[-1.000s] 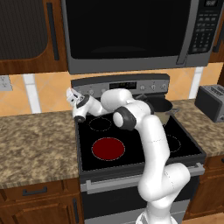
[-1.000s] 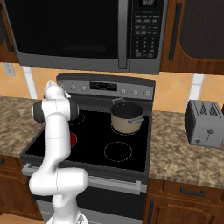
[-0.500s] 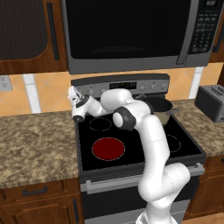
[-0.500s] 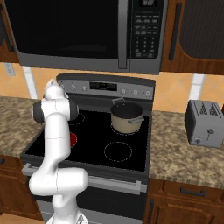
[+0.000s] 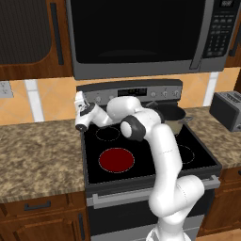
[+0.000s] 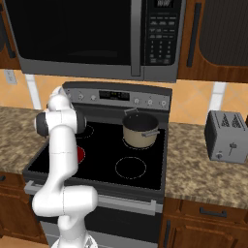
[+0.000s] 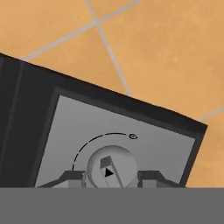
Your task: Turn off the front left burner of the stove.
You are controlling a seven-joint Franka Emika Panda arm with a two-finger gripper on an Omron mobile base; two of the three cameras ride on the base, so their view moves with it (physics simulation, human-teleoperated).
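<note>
1. Left base view. Grey steel stove with flat black glass top (image 5: 94,155), centre of frame. Front left burner, largest dotted ring with deep red glowing disc (image 5: 116,159), lies at 7 o'clock on the glass. White arm reaches toward 10 o'clock; its two-finger gripper (image 5: 80,100) sits at the left end of the grey back panel (image 5: 155,92). Beige pot with dark interior (image 5: 170,117) stands on the rear right ring. Silver toaster (image 5: 227,109) on the speckled stone counter (image 5: 37,150) at 3 o'clock. Black-and-steel microwave (image 5: 136,33) at 12 o'clock.

2. Right base view. Red disc partly visible beside the arm (image 6: 80,154). Pot at centre; toaster at 3 o'clock.

3. Hand view. Round grey knob with raised bar grip (image 7: 110,168) at 6 o'clock on the panel; the bar's long axis runs from 11 to 5 o'clock, and a small black arrow on it points toward 3 o'clock. The fingertips (image 7: 72,176) flank the knob, open. Orange tiled wall (image 7: 166,52) above.
</note>
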